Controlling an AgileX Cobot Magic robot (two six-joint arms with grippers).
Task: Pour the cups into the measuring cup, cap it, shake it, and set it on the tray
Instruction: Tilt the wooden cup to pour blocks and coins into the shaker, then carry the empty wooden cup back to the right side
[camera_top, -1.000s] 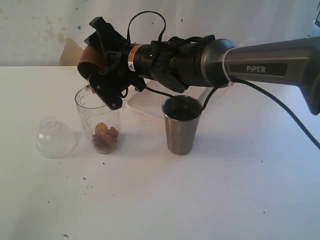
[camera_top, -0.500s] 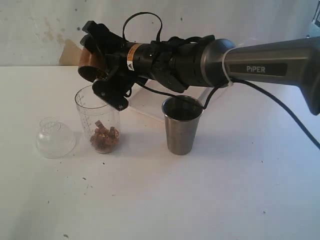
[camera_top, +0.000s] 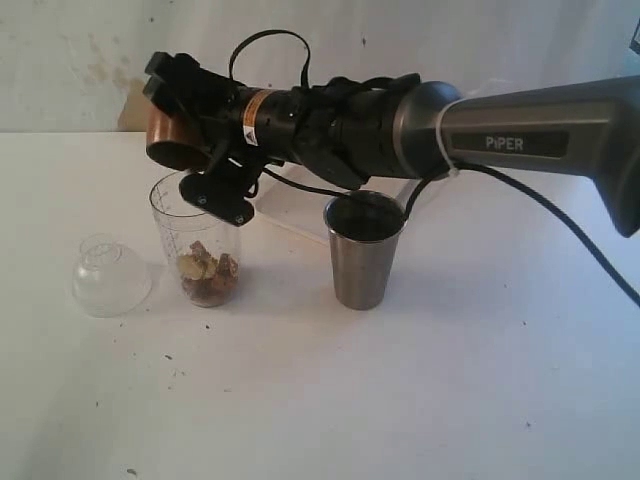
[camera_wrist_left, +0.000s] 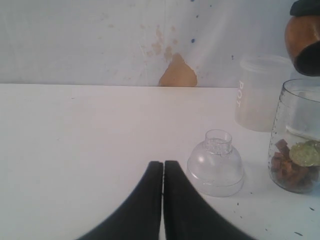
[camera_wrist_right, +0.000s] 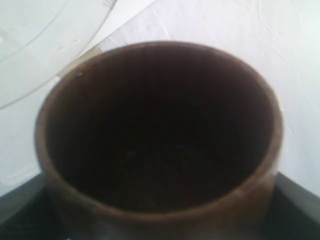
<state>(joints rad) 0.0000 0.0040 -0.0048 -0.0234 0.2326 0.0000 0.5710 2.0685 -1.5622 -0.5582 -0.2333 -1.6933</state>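
Where the right arm reaches across to the left side of the exterior view, we see its gripper (camera_top: 198, 138) closed around a small rounded brown wooden cup (camera_top: 165, 138), one black finger above the cup and one below. The cup is tipped over with its mouth facing down, just above the rim of the clear plastic measuring cup with printed graduation marks (camera_top: 195, 235). In the right wrist view we look straight into the wooden cup; its inside is dark and we can make out no contents.

The measuring cup stands upright on the white table (camera_top: 400, 380). At its bottom lies a small heap of brown and pale yellow-green pieces (camera_top: 205, 277). The clear dome-shaped plastic lid with a knob-like spout (camera_top: 110, 277) rests on its wide rim on the table, near the measuring cup on the side away from the arm. The tall tapered stainless-steel tumbler (camera_top: 363, 255) stands upright on the other side, apart from the measuring cup and beneath the arm. Behind it we see a corner of the flat white tray (camera_top: 285, 212), largely hidden by the arm.

The left gripper (camera_wrist_left: 163, 166) has its two dark fingers pressed together with nothing between them. A frosted translucent plastic cup (camera_wrist_left: 260, 95) stands beyond the measuring cup.
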